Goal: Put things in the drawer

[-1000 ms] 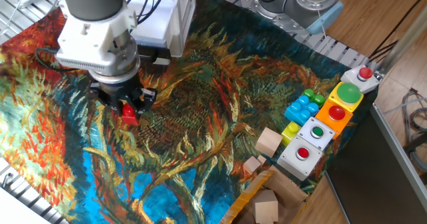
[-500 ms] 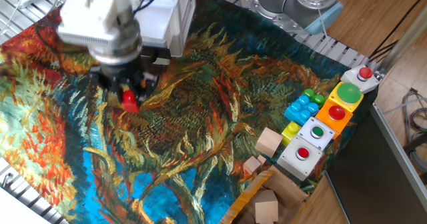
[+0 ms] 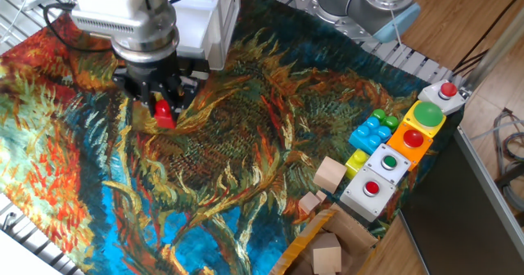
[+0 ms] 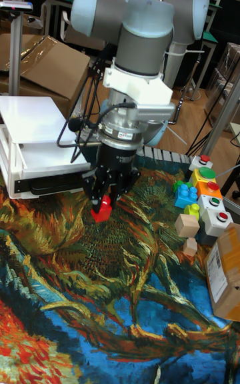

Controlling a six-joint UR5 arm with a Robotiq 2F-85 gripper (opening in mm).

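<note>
My gripper (image 3: 163,110) is shut on a small bright red block (image 3: 165,118), which hangs between the dark fingers well above the painted cloth. In the tall fixed view the gripper (image 4: 104,205) holds the block (image 4: 101,213) right in front of the white cabinet (image 4: 30,117). The drawer (image 4: 48,157) shows as a white tray level under the cabinet top, above the black lower edge. In the fixed view the cabinet (image 3: 211,21) stands just behind the gripper, partly hidden by the wrist.
Two pale wooden cubes (image 3: 330,175) (image 3: 309,202) lie at the right. Beside them are blue and yellow bricks (image 3: 372,129) and a row of button boxes (image 3: 385,173). A cardboard box (image 3: 327,246) with another cube sits at the front right edge.
The gripper has carried the red block up and back, from lower on the cloth toward the white cabinet. It has stayed shut on the block throughout.
</note>
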